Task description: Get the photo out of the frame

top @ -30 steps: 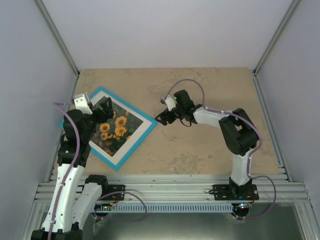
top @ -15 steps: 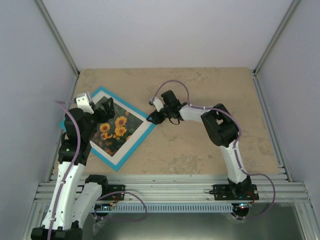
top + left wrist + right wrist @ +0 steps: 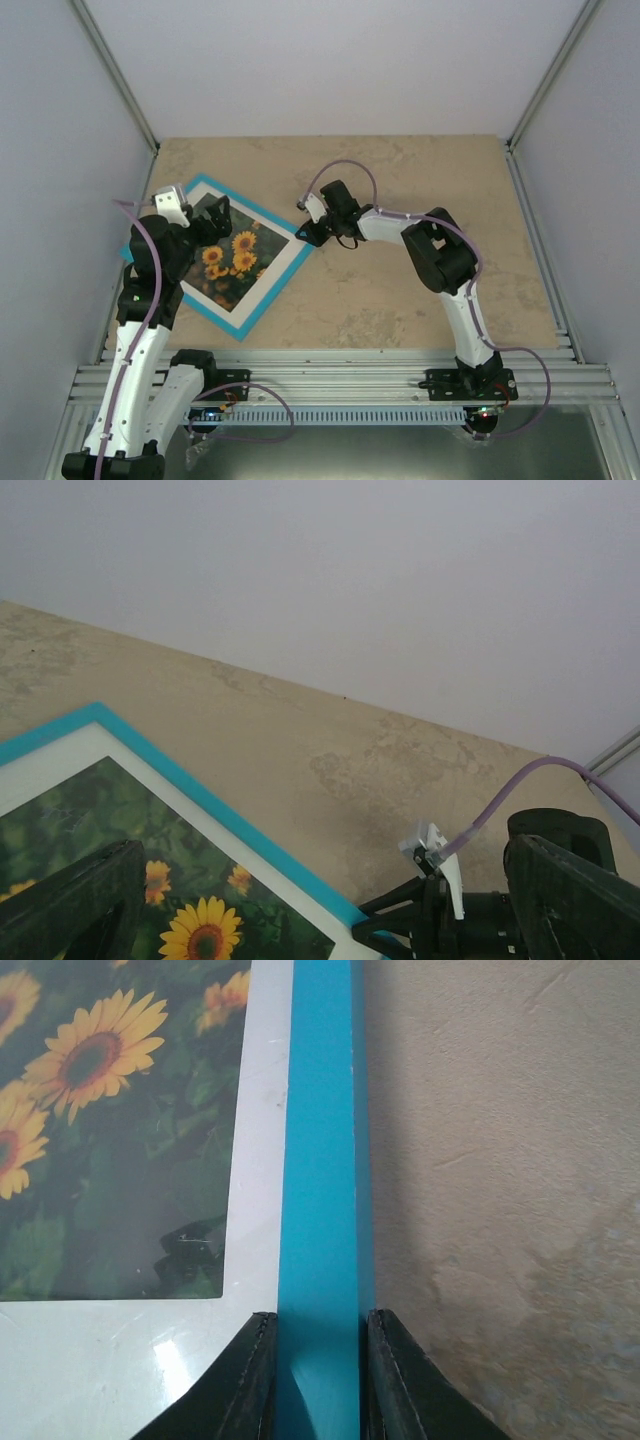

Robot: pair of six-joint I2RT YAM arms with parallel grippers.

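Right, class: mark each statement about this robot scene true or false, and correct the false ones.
1. The photo sits inside the frame. True.
2. The frame lies face down. False: it lies face up, sunflowers showing.
3. The right gripper pinches the frame's turquoise border. True.
4. The left gripper is clamped on the photo. False: it is open above the frame, holding nothing.

The frame point(image 3: 264, 215) on the table point(image 3: 420, 290) at left, photo point(image 3: 235, 262) within, right gripper point(image 3: 306, 237) astride its right corner.
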